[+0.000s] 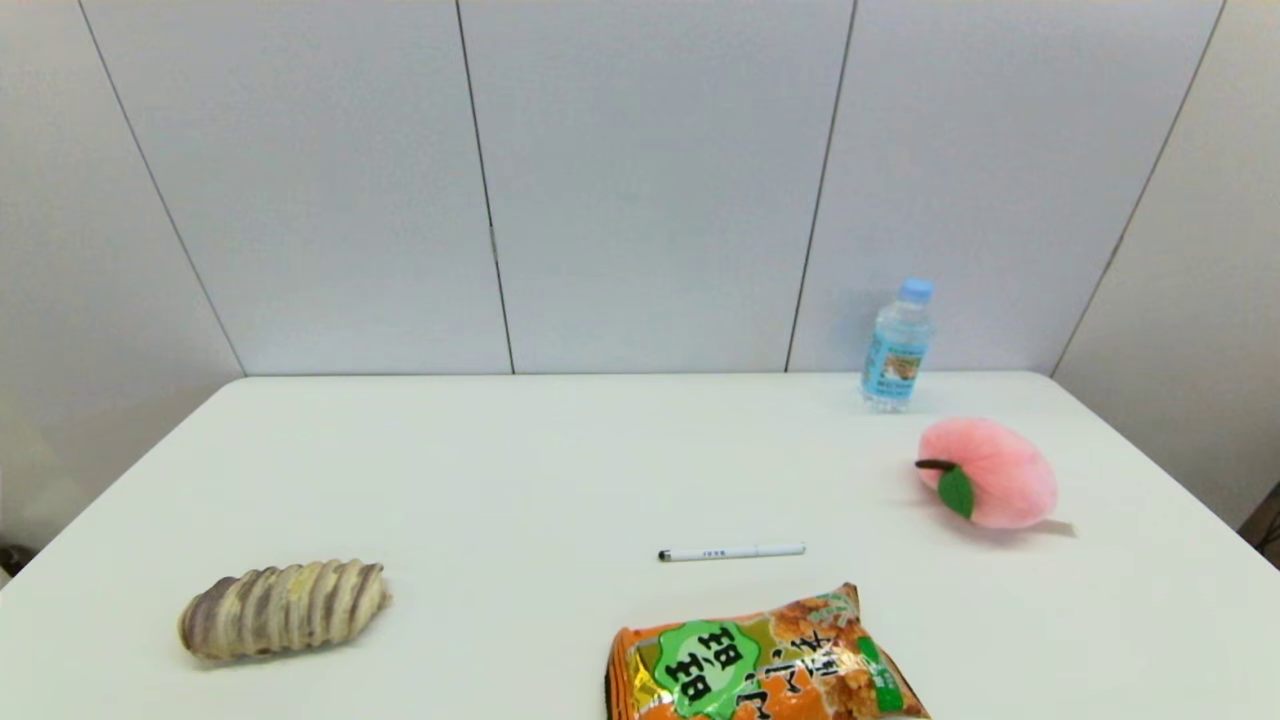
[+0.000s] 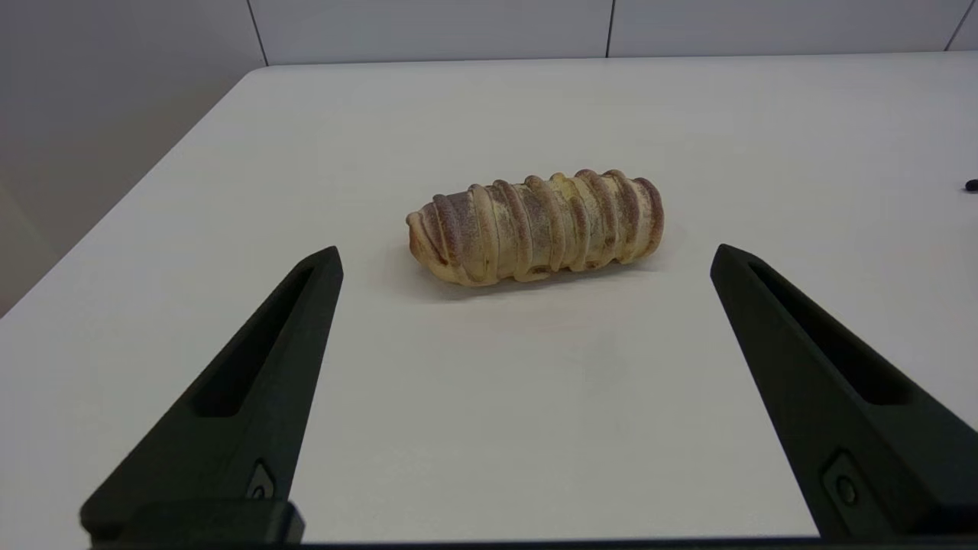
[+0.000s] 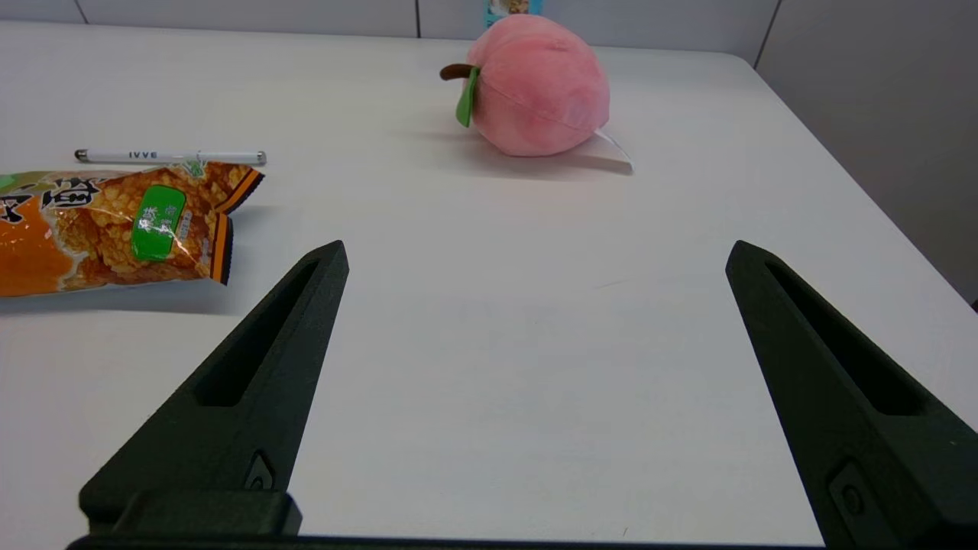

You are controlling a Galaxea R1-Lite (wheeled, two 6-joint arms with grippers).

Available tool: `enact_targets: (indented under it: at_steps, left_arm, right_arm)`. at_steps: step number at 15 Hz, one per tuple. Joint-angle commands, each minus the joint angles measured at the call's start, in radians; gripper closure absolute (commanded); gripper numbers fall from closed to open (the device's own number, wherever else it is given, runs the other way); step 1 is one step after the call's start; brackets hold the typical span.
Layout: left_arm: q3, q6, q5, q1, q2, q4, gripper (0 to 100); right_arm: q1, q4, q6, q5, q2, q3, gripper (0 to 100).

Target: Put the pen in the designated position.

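looks like lab/test booth: plain white table, bare grey wall panels all round, random props laid out

1. The snack bag is cut off by the head view's bottom edge.
2. At the left wrist view's right edge, only the pen's dark tip shows.
3. The water bottle is cropped at the right wrist view's top.

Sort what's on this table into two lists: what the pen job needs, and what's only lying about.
For the job:
- the pen, lying flat on the table, just beyond the snack bag
- left gripper, open, near the bread
- right gripper, open, on the peach's side

Lying about:
- bread roll
- orange snack bag
- plush peach
- water bottle
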Motion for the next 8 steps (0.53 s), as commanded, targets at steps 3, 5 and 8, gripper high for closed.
enact_targets:
  at_steps: [3, 5, 8]
  left_arm:
    - [0.000, 0.000, 0.000, 0.000, 0.001, 0.000, 0]
    - [0.000, 0.000, 0.000, 0.000, 0.001, 0.000, 0]
    - [0.000, 0.000, 0.000, 0.000, 0.001, 0.002, 0]
  right_arm:
    - [0.000, 0.000, 0.003, -0.007, 0.001, 0.000, 0]
    - [0.000, 0.000, 0.003, -0.007, 0.001, 0.000, 0]
    - [0.000, 0.001, 0.010, -0.007, 0.001, 0.000, 0]
